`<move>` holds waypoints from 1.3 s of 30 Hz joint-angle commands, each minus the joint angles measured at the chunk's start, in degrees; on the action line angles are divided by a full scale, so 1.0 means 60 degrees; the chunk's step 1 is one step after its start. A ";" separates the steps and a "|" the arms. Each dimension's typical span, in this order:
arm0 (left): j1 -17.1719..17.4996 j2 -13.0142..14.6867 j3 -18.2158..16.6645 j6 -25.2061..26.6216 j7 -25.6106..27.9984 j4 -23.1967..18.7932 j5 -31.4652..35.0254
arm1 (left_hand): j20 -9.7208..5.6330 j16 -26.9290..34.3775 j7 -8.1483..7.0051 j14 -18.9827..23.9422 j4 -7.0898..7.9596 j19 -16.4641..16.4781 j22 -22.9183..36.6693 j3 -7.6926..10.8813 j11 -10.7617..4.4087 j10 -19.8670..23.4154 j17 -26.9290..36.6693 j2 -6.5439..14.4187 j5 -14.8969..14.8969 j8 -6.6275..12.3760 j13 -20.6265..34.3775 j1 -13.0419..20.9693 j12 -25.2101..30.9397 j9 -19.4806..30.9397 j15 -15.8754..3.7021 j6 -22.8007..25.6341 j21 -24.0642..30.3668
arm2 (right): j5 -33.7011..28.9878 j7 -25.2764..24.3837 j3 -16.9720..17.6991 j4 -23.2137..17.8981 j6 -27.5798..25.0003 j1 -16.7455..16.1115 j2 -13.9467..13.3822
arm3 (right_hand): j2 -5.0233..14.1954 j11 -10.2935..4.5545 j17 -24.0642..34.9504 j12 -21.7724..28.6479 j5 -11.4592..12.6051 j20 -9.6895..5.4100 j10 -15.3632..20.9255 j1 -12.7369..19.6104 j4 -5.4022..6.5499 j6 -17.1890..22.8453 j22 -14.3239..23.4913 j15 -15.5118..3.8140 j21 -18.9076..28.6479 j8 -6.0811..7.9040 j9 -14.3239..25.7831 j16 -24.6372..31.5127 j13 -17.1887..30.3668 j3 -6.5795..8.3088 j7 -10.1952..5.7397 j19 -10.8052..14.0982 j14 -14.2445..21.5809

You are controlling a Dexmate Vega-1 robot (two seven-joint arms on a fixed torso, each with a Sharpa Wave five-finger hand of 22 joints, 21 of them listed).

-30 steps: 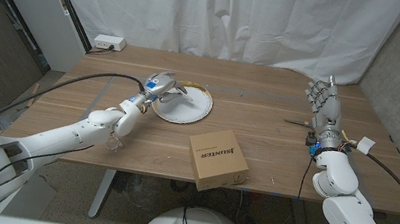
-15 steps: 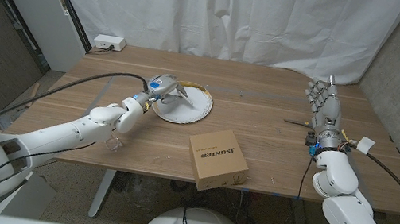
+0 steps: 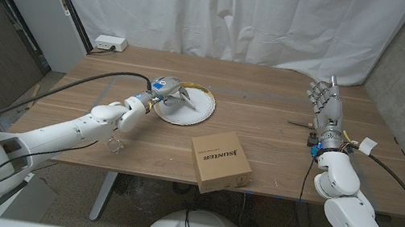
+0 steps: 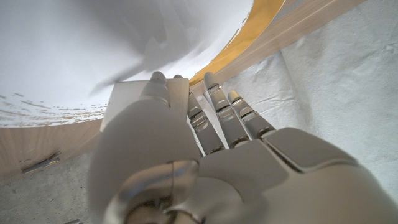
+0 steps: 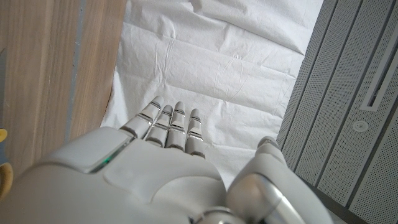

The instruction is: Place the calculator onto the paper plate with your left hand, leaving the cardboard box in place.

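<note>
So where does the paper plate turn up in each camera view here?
Head view: the paper plate lies left of the table's middle, beyond the cardboard box, with the left hand over its left edge.
Left wrist view: the plate spreads white beyond the fingers.
Right wrist view: I can't find it there.
Shared landmark: the plate's yellow rim.

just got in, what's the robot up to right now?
The left hand is over the near-left edge of the paper plate, holding the calculator above the plate's white surface; whether it already rests on the plate is hard to tell. The cardboard box sits near the table's front edge, untouched. The right hand stands upright at the far right of the wooden table, fingers apart, holding nothing.
</note>
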 commanded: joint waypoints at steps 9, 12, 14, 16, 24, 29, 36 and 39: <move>-0.0152 0.0039 0.0026 -0.0547 0.0188 0.0488 -0.0111 | -0.0451 -0.0001 0.0948 -0.0096 -0.0041 0.0032 0.0015 -0.0187 -0.0011 -0.0491 -0.0022 -0.0609 -0.0171 -0.0222 0.0018 -0.0037 -0.0061 0.0092 -0.0982 0.0423 -0.0020 | -0.0100 -0.0114 -0.0171 0.0090 -0.0140 0.0143 0.0091 | 0.0079 0.0041 0.0031 0.0026 0.0026 -0.0008 0.0051 0.0012 -0.0028 0.0069 0.0052 0.0002 0.0025 0.0016 0.0047 0.0045 0.0026 -0.0001 0.0022 0.0121 0.0083; -0.0141 0.0081 0.0002 -0.0609 0.0127 0.0494 -0.0180 | -0.0454 0.0003 0.0967 -0.0074 -0.0024 0.0042 0.0013 -0.0302 -0.0004 -0.0558 -0.0029 -0.0804 -0.0163 -0.0251 0.0022 -0.0151 -0.0052 0.0086 -0.0971 0.0358 -0.0022 | -0.0108 -0.0147 -0.0199 0.0092 -0.0205 0.0163 0.0091 | 0.0082 0.0042 0.0031 0.0029 0.0027 -0.0006 0.0058 0.0012 -0.0029 0.0074 0.0052 0.0003 0.0023 0.0018 0.0047 0.0044 0.0026 -0.0001 0.0020 0.0118 0.0082; -0.0159 0.0105 0.0010 -0.0657 0.0034 0.0510 -0.0200 | -0.0424 -0.0014 0.0967 -0.0120 0.0007 0.0008 0.0015 -0.0370 0.0015 -0.0698 -0.0026 -0.0896 -0.0143 -0.0294 0.0026 -0.0244 -0.0072 0.0082 -0.0945 0.0265 -0.0037 | -0.0120 -0.0167 -0.0220 0.0098 -0.0231 0.0182 0.0096 | 0.0084 0.0046 0.0032 0.0029 0.0027 -0.0001 0.0060 0.0013 -0.0031 0.0069 0.0052 0.0001 0.0022 0.0016 0.0047 0.0044 0.0026 -0.0001 0.0018 0.0115 0.0083; -0.0187 0.0116 0.0022 -0.0693 -0.0075 0.0534 -0.0212 | -0.0369 -0.0038 0.1014 -0.0215 0.0047 -0.0045 0.0017 -0.0423 0.0016 -0.0823 -0.0019 -0.0952 -0.0114 -0.0352 0.0032 -0.0331 -0.0076 0.0077 -0.0902 0.0133 -0.0056 | -0.0123 -0.0177 -0.0241 0.0101 -0.0259 0.0205 0.0097 | 0.0086 0.0041 0.0032 0.0031 0.0027 0.0005 0.0063 0.0013 -0.0032 0.0072 0.0052 -0.0003 0.0022 0.0017 0.0047 0.0044 0.0026 -0.0002 0.0011 0.0115 0.0082; -0.0279 0.0084 0.0027 -0.0862 -0.0051 0.0710 -0.0232 | -0.0304 -0.0057 0.1242 -0.0535 0.0202 -0.0260 0.0023 -0.0567 0.0046 -0.1396 0.0011 -0.1054 0.0002 -0.0476 0.0061 -0.0616 -0.0098 0.0076 -0.0721 -0.0223 -0.0110 | -0.0178 -0.0203 -0.0319 0.0125 -0.0291 0.0303 0.0108 | 0.0091 0.0041 0.0032 0.0030 0.0027 0.0004 0.0062 0.0016 -0.0036 0.0076 0.0052 0.0007 0.0023 0.0018 0.0048 0.0044 0.0026 -0.0003 0.0002 0.0116 0.0086; -0.0343 0.0055 0.0037 -0.0974 0.0004 0.0828 -0.0255 | -0.0262 -0.0067 0.1264 -0.0780 0.0276 -0.0355 0.0025 -0.0632 0.0068 -0.1787 0.0021 -0.1089 0.0076 -0.0568 0.0081 -0.0742 -0.0102 0.0088 -0.0633 -0.0580 -0.0116 | -0.0197 -0.0239 -0.0341 0.0109 -0.0303 0.0303 0.0115 | 0.0094 0.0045 0.0032 0.0030 0.0026 0.0017 0.0064 0.0015 -0.0039 0.0074 0.0053 0.0008 0.0021 0.0017 0.0048 0.0045 0.0026 -0.0006 0.0006 0.0112 0.0088; -0.0395 0.0072 0.0052 -0.1176 0.0032 0.0929 -0.0310 | -0.0160 -0.0040 0.1369 -0.1112 0.0492 -0.0535 0.0028 -0.0871 0.0091 -0.2302 0.0039 -0.1261 0.0198 -0.0636 0.0112 -0.1166 -0.0075 0.0106 -0.0490 -0.1155 -0.0124 | -0.0218 -0.0262 -0.0370 0.0092 -0.0297 0.0293 0.0122 | 0.0099 0.0038 0.0032 0.0029 0.0025 0.0028 0.0060 0.0018 -0.0044 0.0072 0.0053 0.0009 0.0023 0.0016 0.0048 0.0042 0.0027 -0.0007 0.0001 0.0116 0.0085; -0.0399 0.0092 0.0042 -0.1262 0.0019 0.0942 -0.0356 | -0.0103 -0.0043 0.1425 -0.1337 0.0640 -0.0648 0.0030 -0.1037 0.0090 -0.2565 0.0050 -0.1375 0.0273 -0.0661 0.0122 -0.1459 -0.0069 0.0113 -0.0416 -0.1476 -0.0132 | -0.0225 -0.0259 -0.0390 0.0096 -0.0294 0.0305 0.0129 | 0.0103 0.0036 0.0031 0.0027 0.0025 0.0024 0.0055 0.0023 -0.0048 0.0084 0.0053 0.0003 0.0022 0.0021 0.0048 0.0042 0.0027 -0.0005 -0.0001 0.0115 0.0087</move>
